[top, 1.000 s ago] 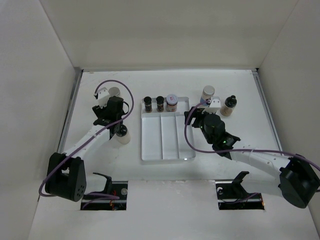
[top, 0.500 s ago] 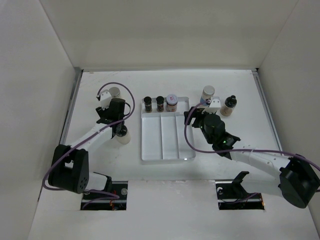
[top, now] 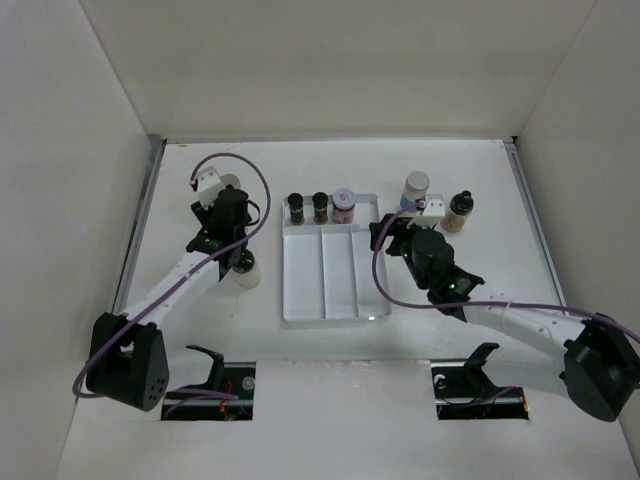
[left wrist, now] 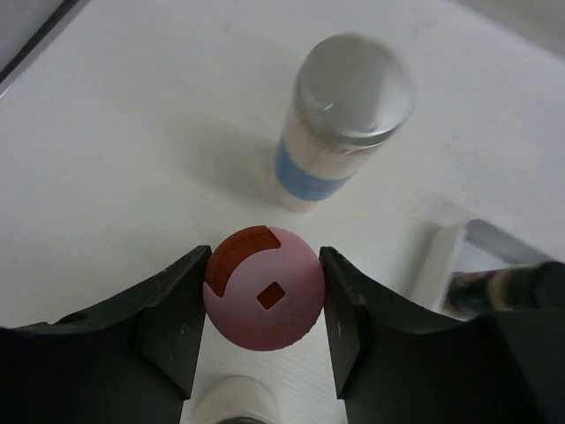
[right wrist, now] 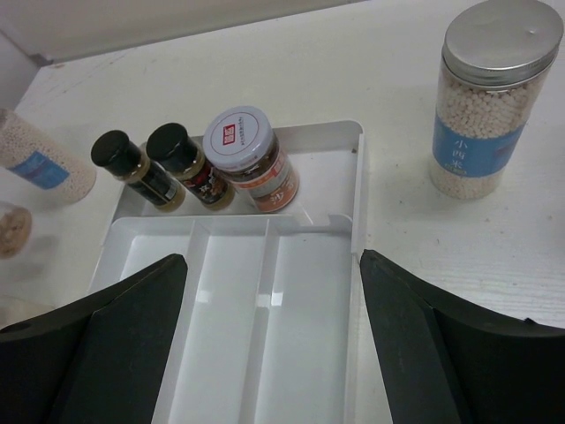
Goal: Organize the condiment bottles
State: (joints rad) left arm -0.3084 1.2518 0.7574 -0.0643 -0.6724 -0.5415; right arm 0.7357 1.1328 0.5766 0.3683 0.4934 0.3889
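Observation:
My left gripper (left wrist: 265, 269) (top: 232, 238) is shut on the pink-capped bottle (left wrist: 265, 290), its jaws touching both sides of the cap. A pale cylinder with a grey lid and blue label (left wrist: 344, 115) (right wrist: 35, 163) stands just beyond it. My right gripper (right wrist: 272, 261) (top: 385, 238) is open and empty above the right side of the white divided tray (right wrist: 357, 185) (top: 330, 310). Two black-capped bottles (right wrist: 132, 166) (right wrist: 190, 163) and a white-lidded jar (right wrist: 252, 159) stand in the tray's far compartment. A second pale cylinder (right wrist: 494, 97) (top: 416, 186) stands right of the tray.
A small black-capped bottle (top: 459, 210) stands at the far right. A pale bottle (top: 245, 272) sits on the table under my left arm. White walls enclose the table on three sides.
My left wrist has shifted a little toward the back of the table. The right arm and the bottles in the tray have barely moved.

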